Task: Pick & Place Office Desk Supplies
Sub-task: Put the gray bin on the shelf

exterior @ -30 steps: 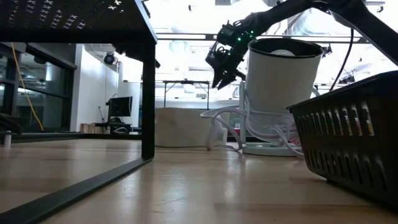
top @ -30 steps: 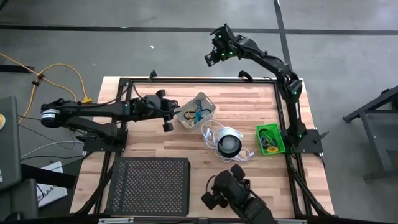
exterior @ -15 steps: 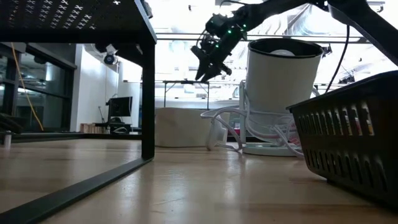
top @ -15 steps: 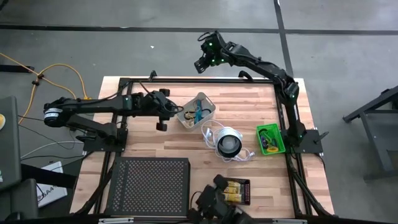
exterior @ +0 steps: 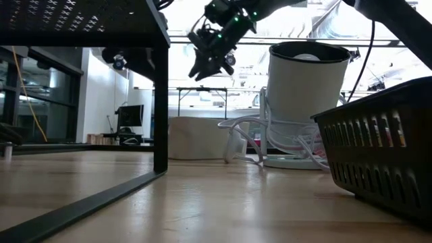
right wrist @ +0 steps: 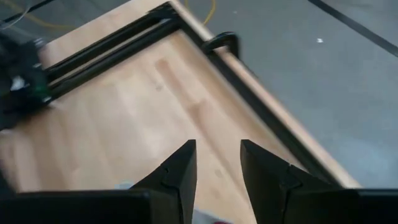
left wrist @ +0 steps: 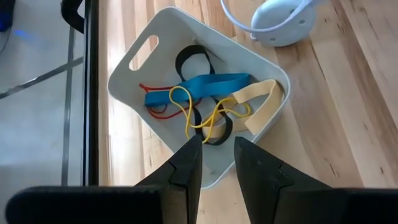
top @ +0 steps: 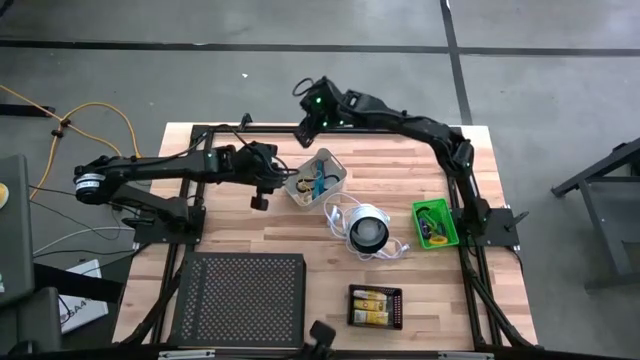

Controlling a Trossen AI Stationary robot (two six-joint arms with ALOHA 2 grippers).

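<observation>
Loops (left wrist: pixel 205 102), flat and rubbery, seemingly tangled in white rounded tray (left wrist: pixel 261 65); both pincers slightly parted, empty.

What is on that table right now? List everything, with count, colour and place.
table: one, light wood, under everything
white tray: one, white, just ahead of the left gripper
bands: several; blue, black, red, yellow, cream; in the white tray
round device: one, white and black, white cord, mid-table
green tray: one, by the right arm's base
black tray: one, near edge
yellow packs: a few, in the black tray
mesh shelf: one, black, near-left corner
left gripper: open, empty
right gripper: open, empty, above the far edge
</observation>
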